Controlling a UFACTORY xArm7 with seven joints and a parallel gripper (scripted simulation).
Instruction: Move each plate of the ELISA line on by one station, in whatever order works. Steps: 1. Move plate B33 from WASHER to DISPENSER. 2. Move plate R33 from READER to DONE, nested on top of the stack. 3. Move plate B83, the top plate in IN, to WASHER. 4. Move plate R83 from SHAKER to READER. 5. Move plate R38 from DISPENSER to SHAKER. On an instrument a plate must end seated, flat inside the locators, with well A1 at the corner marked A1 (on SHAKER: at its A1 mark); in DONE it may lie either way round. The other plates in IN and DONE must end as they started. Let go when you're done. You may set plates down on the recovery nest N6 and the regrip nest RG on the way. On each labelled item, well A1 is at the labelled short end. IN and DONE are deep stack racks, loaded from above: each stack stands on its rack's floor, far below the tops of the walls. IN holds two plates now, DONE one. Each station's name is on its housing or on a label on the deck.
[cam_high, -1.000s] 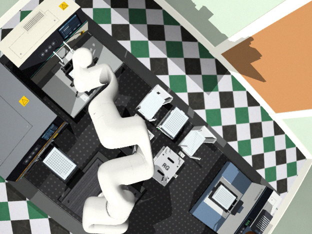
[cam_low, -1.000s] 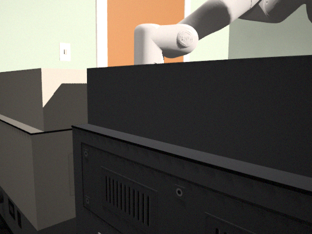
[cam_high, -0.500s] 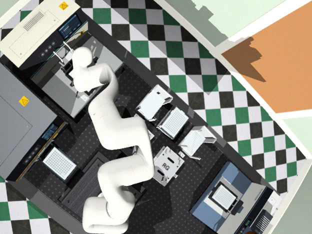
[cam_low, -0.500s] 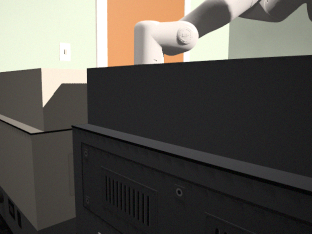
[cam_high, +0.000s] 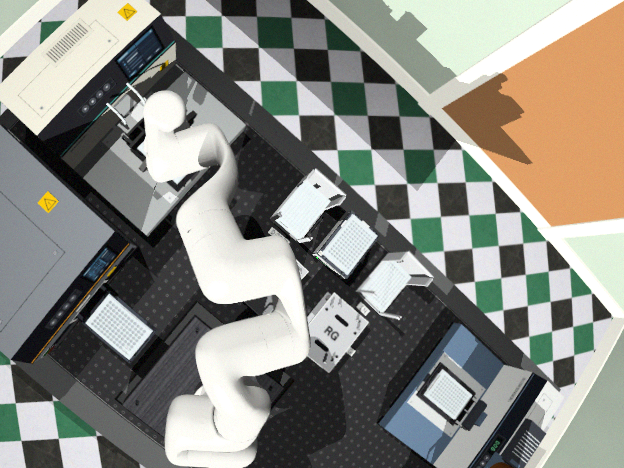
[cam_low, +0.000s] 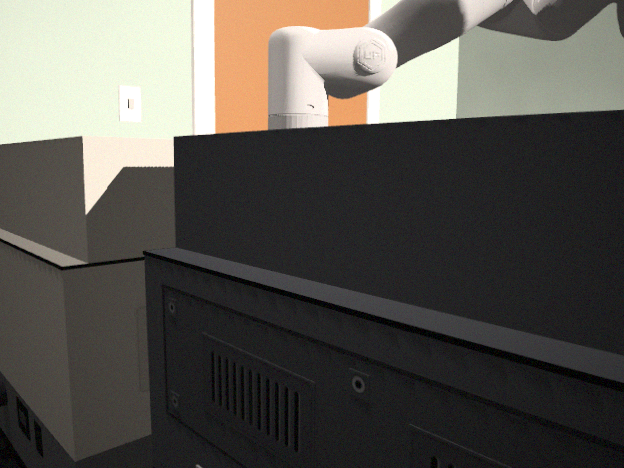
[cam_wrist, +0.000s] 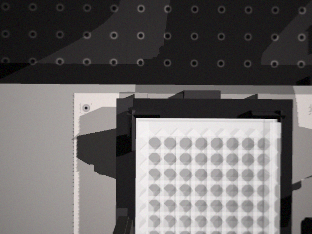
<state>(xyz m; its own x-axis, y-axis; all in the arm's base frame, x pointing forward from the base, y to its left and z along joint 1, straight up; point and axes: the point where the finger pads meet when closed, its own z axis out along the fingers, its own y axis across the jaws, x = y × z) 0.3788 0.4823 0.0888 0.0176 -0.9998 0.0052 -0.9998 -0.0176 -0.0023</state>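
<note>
Top looks straight down; exterior low behind housings; wrist close, downward.

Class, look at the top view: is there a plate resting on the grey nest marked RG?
No: the RG nest shows its bare grey top with two dark slots and its letters uncovered, with no well plate on it.

Six well plates (cam_high: 119, 326), two stack racks (cam_high: 330, 189), one arm (cam_high: 236, 261).

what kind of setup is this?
Looks like a lab automation bench for plate assays: a white robot arm on a perforated dark deck, white multiwell plates seated in instruments, and a regrip nest marked RG.
</note>
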